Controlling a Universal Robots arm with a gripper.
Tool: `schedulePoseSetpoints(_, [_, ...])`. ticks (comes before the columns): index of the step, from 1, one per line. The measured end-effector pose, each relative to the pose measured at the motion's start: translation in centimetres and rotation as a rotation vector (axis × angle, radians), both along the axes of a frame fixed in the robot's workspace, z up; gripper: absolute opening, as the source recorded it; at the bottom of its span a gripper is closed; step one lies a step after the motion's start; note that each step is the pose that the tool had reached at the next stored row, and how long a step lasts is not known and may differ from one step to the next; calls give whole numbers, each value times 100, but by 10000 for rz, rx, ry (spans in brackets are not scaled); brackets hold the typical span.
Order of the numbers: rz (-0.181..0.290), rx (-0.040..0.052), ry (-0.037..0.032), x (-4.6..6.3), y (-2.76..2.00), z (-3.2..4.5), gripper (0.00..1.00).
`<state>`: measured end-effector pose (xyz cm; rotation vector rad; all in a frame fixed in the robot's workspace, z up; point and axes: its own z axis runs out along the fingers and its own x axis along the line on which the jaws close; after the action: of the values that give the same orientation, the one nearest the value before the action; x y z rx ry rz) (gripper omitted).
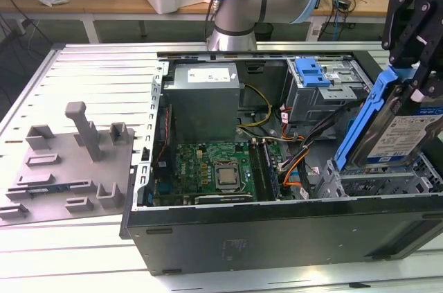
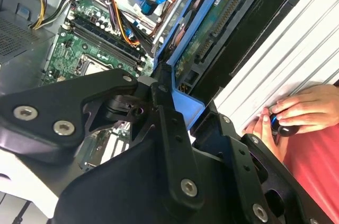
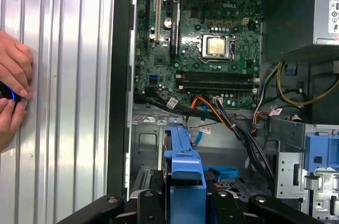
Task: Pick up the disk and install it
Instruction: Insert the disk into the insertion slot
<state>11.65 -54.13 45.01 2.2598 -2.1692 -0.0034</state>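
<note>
Black claw [image 1: 414, 80] clamped on the blue plastic frame edge of flat silver labelled disk [image 1: 405, 134], held tilted above the drive-bay corner of open black computer case [image 1: 277, 237]; judged stiff, fairly heavy, shock-sensitive, frame rails the safest hold.

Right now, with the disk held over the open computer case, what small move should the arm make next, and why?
Probably ease it down a little toward the drive cage: the gripper holds the disk steeply tilted, its lower end at the cage but not seated, with cables close beside.
</note>
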Motion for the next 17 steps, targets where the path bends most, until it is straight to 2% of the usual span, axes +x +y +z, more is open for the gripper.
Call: schedulePoseSetpoints(17, [1, 5, -2, 1, 0, -90, 37])
